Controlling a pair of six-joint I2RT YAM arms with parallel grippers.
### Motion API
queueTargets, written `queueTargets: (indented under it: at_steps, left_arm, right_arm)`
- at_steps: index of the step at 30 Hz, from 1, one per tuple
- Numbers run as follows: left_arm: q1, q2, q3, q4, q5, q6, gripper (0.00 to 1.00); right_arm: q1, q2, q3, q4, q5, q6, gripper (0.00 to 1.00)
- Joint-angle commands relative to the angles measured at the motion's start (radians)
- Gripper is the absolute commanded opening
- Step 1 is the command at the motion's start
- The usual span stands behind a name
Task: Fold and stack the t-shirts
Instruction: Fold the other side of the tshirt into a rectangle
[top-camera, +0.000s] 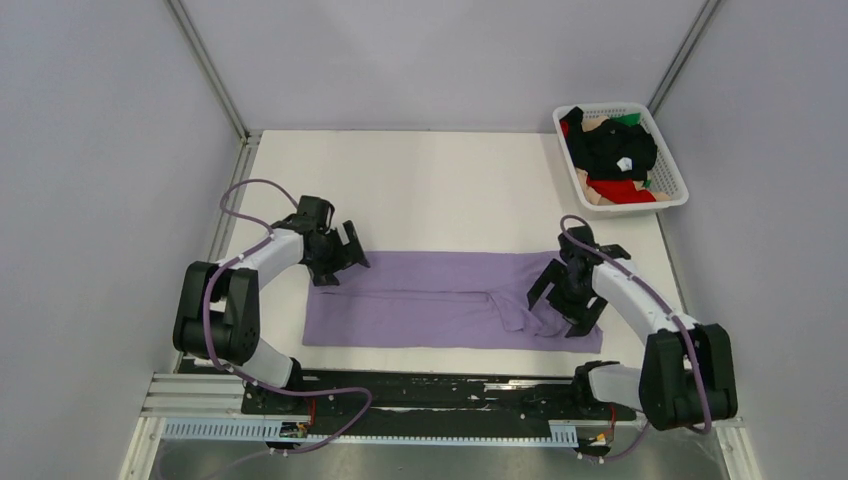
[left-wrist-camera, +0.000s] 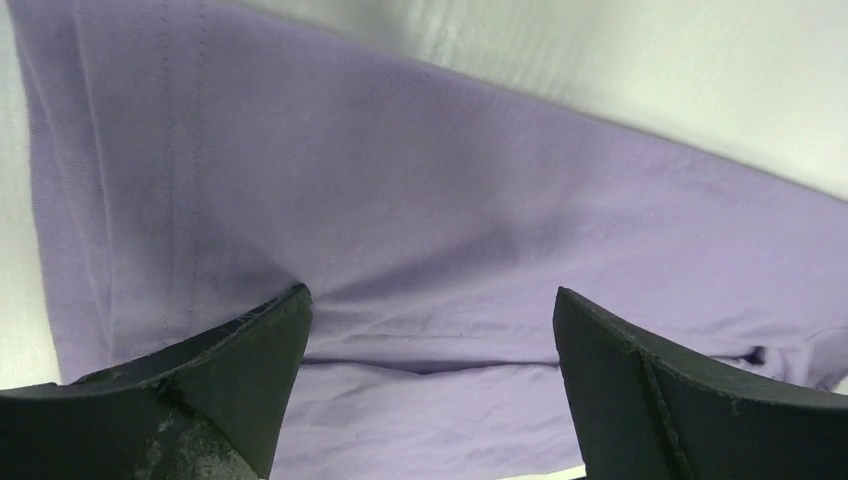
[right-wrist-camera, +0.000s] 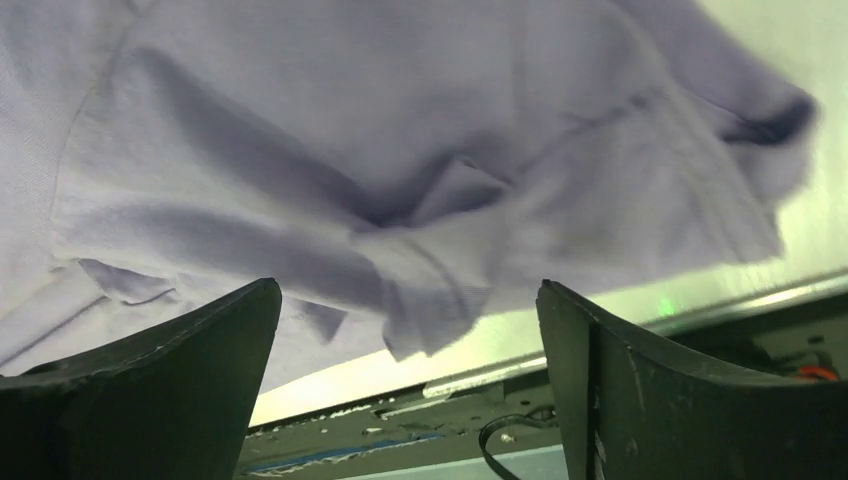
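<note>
A lavender t-shirt (top-camera: 430, 300) lies folded into a long flat strip across the near half of the table. My left gripper (top-camera: 338, 260) hovers over its left end, open, with nothing between its fingers; in the left wrist view the gripper (left-wrist-camera: 430, 305) looks down on a fold line in the cloth (left-wrist-camera: 400, 180). Over the rumpled right end, where a sleeve bunches up, stands my right gripper (top-camera: 565, 300), open too. The right wrist view shows that gripper (right-wrist-camera: 410, 295) above the creased edge of the shirt (right-wrist-camera: 420, 200). More t-shirts, black (top-camera: 612, 150), red (top-camera: 620, 190), beige and green, fill the basket.
A white lattice basket (top-camera: 610, 107) stands at the back right corner of the white table (top-camera: 430, 190). The metal rail (top-camera: 400, 395) with the arm bases runs along the near edge, close to the shirt's front edge. Grey walls enclose three sides.
</note>
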Motion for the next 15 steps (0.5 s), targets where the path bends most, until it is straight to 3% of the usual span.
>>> queueTargets:
  at_steps: [1, 8, 13, 15]
  left_arm:
    - [0.078, 0.035, -0.037, 0.012, -0.052, 0.033, 1.0]
    - [0.123, 0.007, -0.004, -0.031, -0.093, 0.066, 1.0]
    - [0.124, -0.013, -0.002, -0.016, -0.054, 0.069, 1.0]
    - [0.123, -0.015, -0.003, -0.015, -0.039, 0.07, 1.0]
  right_arm:
    - [-0.062, -0.134, 0.004, -0.141, 0.045, 0.108, 1.0]
    - [-0.094, -0.201, 0.089, -0.093, 0.053, 0.036, 1.0]
    - [-0.071, -0.226, 0.128, 0.16, -0.304, -0.14, 1.0]
    - [-0.006, -0.191, 0.12, 0.237, -0.35, -0.137, 1.0]
